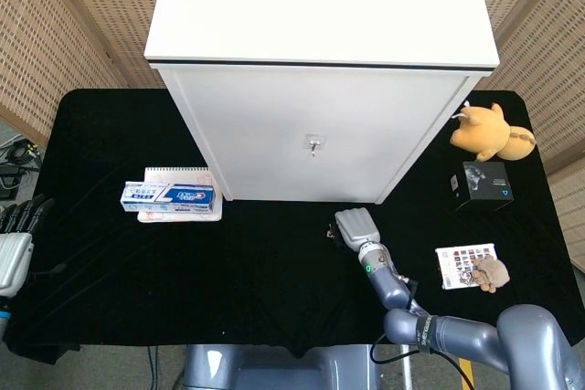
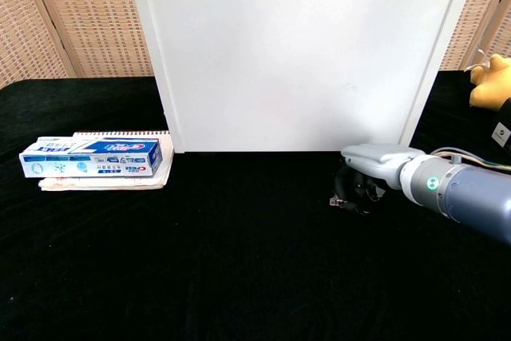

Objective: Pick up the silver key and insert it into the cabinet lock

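Chest view: my right hand [image 2: 363, 180] curled down over silver key [image 2: 338, 201] on bench [image 2: 239, 261], grip unconfirmed. Pick-up step; next lift toward cabinet lock [image 1: 313, 143].

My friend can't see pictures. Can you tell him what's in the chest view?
The robot's right hand reaches in from the right, fingers curled down around a small silver key low over the black table, in front of a tall white cabinet. At the left, a blue toothpaste box lies on a notebook; a yellow plush toy peeks in at the right edge.
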